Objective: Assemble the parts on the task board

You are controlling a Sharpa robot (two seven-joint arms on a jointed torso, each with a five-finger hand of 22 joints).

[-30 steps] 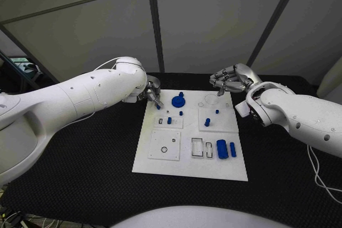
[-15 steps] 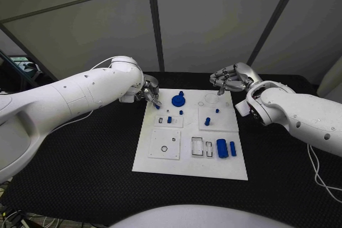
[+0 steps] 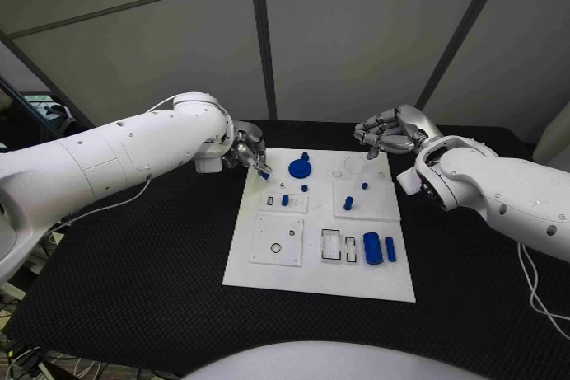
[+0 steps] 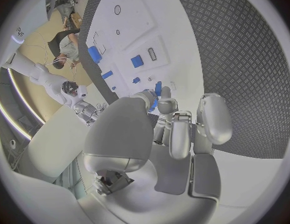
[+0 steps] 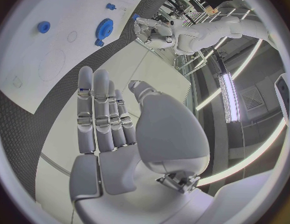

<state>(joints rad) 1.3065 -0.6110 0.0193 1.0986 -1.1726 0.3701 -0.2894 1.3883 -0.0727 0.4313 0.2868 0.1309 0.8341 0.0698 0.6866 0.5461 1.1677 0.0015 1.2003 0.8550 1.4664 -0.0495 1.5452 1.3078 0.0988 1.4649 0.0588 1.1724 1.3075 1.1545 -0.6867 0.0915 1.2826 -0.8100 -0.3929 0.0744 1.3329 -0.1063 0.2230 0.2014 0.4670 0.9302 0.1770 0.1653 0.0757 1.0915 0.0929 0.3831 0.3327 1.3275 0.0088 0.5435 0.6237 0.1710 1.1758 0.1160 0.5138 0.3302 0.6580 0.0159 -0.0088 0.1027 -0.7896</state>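
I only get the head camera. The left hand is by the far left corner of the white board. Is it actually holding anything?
Observer: Yes, I think so. In the left wrist view a small blue part looks pinched between the thumb and a fingertip of the left hand.
Operator: And the right hand, is anything inside it?
Observer: No. The right wrist view shows the palm of the right hand bare, with its fingers straight and side by side.

One white task board (image 3: 276, 269) on one black worktop (image 3: 142, 289), two robot hands, left (image 3: 246, 152) and right (image 3: 387, 132), one blue gear (image 3: 300, 167), two blue bars (image 3: 371, 248) lying side by side.
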